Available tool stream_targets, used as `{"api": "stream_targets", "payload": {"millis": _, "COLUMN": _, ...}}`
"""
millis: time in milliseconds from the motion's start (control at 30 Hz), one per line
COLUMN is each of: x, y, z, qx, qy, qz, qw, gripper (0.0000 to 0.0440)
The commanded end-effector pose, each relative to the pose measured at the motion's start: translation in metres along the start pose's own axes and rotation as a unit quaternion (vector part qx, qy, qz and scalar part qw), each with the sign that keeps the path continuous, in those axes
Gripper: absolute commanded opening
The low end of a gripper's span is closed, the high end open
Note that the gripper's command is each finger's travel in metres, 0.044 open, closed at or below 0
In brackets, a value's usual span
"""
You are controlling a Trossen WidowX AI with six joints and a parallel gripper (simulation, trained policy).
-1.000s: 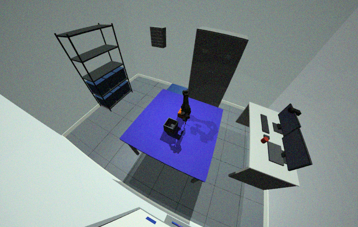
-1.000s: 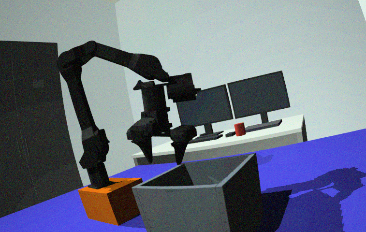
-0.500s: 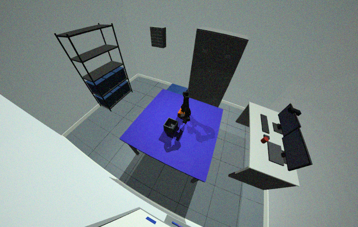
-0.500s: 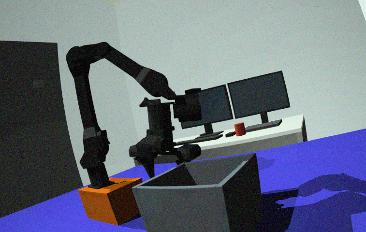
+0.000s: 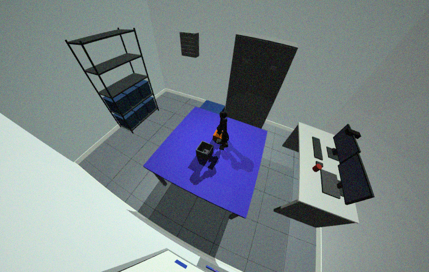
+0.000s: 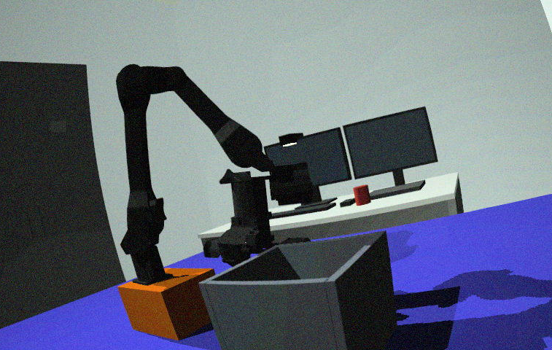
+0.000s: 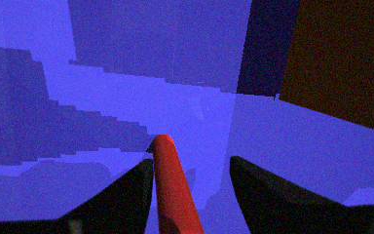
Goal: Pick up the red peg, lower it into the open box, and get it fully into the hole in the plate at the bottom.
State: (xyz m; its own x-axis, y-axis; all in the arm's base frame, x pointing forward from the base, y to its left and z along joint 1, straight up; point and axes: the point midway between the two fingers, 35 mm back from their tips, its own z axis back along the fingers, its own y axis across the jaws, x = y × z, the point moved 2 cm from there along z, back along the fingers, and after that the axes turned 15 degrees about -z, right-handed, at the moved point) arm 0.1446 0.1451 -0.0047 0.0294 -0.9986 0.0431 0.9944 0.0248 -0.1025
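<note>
The red peg (image 7: 171, 185) stands out between my fingers in the wrist view, close along the left finger, with a gap to the right finger. My gripper (image 7: 191, 165) (image 5: 223, 147) is partly open, pointing down low over the blue table, and is not shut on the peg. In the exterior view its fingertips are hidden behind the open grey box (image 6: 274, 312) (image 5: 202, 158). The box stands beside the gripper. Its inside shows only small and dark in the top view, so the plate's hole cannot be made out. The peg cannot be made out in either the top or the exterior view.
The arm's orange base block (image 6: 148, 310) (image 5: 215, 136) stands on the blue table (image 5: 179, 144) (image 6: 499, 234) close to the box. A white desk (image 5: 308, 168) with monitors and a red cup (image 6: 362, 195) (image 5: 317, 167) stands apart from the table.
</note>
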Motion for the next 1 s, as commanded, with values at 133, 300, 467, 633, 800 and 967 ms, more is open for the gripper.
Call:
{"api": "stream_targets", "payload": {"millis": 133, "x": -0.008, "y": 0.006, "z": -0.009, "qx": 0.007, "qy": 0.003, "qz": 0.021, "qw": 1.0, "gripper": 0.004}}
{"api": "stream_targets", "payload": {"millis": 300, "x": -0.015, "y": 0.01, "z": -0.004, "qx": 0.016, "qy": 0.016, "qz": 0.021, "qw": 1.0, "gripper": 0.0016}}
{"api": "stream_targets", "payload": {"millis": 467, "x": -0.022, "y": 0.015, "z": 0.005, "qx": 0.026, "qy": 0.032, "qz": 0.015, "qw": 0.999, "gripper": 0.0004}}
{"api": "stream_targets", "payload": {"millis": 633, "x": -0.029, "y": 0.021, "z": 0.017, "qx": 0.039, "qy": 0.049, "qz": 0.011, "qw": 0.998, "gripper": 0.0}}
{"api": "stream_targets", "payload": {"millis": 800, "x": -0.036, "y": 0.027, "z": 0.03, "qx": 0.054, "qy": 0.066, "qz": 0.01, "qw": 0.996, "gripper": 0.0}}
{"api": "stream_targets", "payload": {"millis": 967, "x": -0.043, "y": 0.035, "z": 0.047, "qx": 0.072, "qy": 0.083, "qz": 0.012, "qw": 0.994, "gripper": 0.0}}
